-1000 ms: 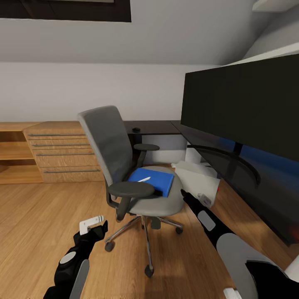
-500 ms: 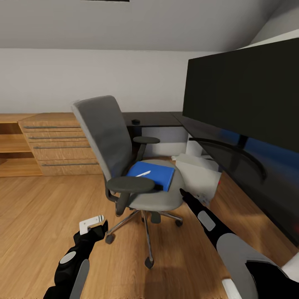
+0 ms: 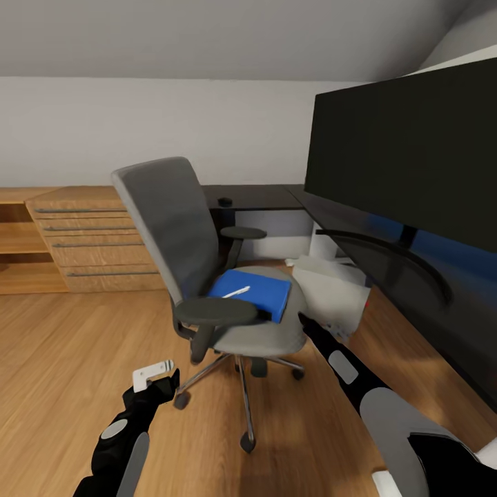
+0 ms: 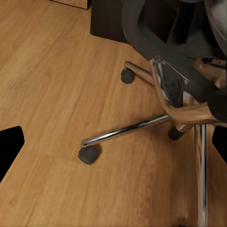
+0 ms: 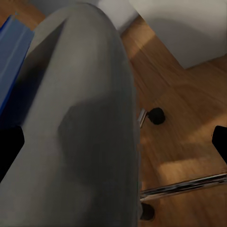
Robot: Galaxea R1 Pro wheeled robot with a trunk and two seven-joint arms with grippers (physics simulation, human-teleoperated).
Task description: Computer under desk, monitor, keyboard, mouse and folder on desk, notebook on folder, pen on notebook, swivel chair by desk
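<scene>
Desk (image 3: 255, 198), the long black surface, is seen running along the right side and back toward the far wall, and the monitor (image 3: 407, 162) is already carried on it, its curved foot planted on the top, so that part of the task appears settled. Swivel chair (image 3: 207, 276) is placed on the wooden floor (image 3: 62, 359) just beside the surface, turned toward it, probably because it serves for now as a stand for loose items. Computer (image 3: 335, 297), a pale box, is seen low down between chair and surface, seemingly under the top's edge. Folder (image 3: 259, 293) lies flat on the seat, with a thin white pen (image 3: 237, 293) resting on top. A small dark object, possibly the mouse (image 3: 224, 201), sits on the far part of the surface.

The right end effector (image 3: 304, 319) is held close to the seat's edge, presumably to reach the folder; its fingers are spread wide and nothing is gripped. The left end effector (image 3: 153, 373) is held low over the floor near the chrome base (image 4: 161, 113), likewise spread apart and empty.
</scene>
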